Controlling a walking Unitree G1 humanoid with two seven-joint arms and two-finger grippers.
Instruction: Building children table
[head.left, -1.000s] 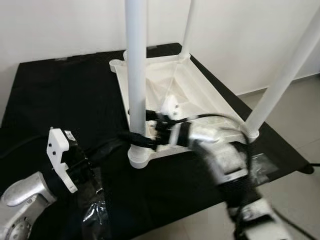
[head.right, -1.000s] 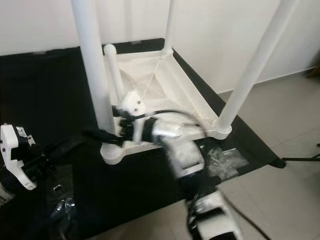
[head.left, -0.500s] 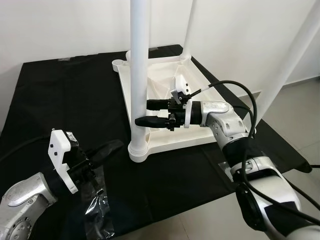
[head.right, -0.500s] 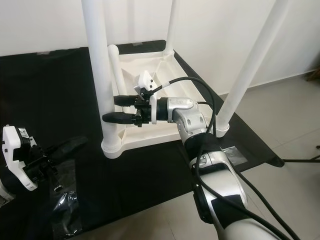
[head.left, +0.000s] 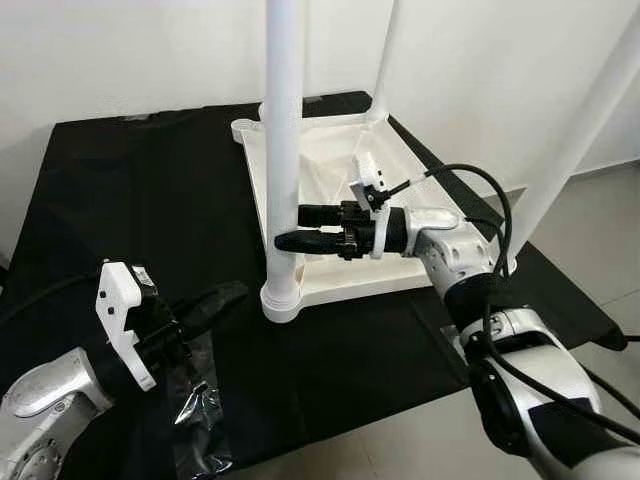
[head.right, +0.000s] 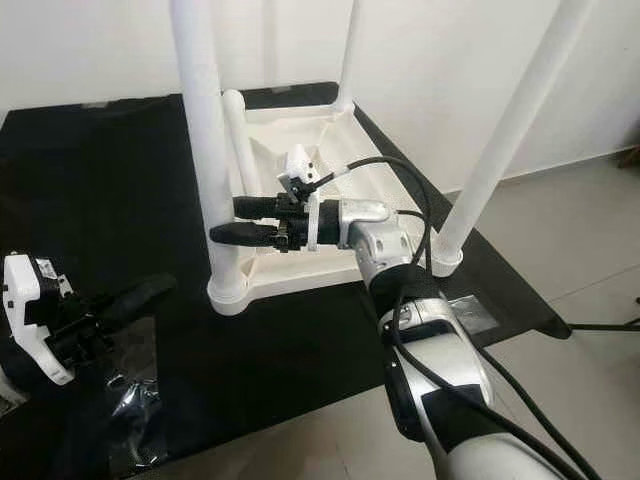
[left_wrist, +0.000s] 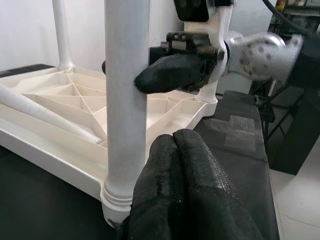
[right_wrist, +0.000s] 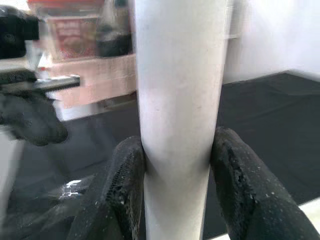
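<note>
The white plastic children table (head.left: 335, 200) lay upside down in the upper middle of the frame, on a bench (head.left: 120, 220) covered in black cloth. Its ribbed underside faced up. Three white round legs stood upright in corner sockets: the near leg (head.left: 282, 150), the far leg (head.left: 385, 60) and the right leg (head.left: 580, 130). One loose leg (head.right: 236, 135) lay inside the tabletop.

The upturned table (head.left: 340, 190) lies on the cloth (head.left: 130, 210), right pincer (head.left: 283, 228) around its near-left leg (head.left: 282, 150).
</note>
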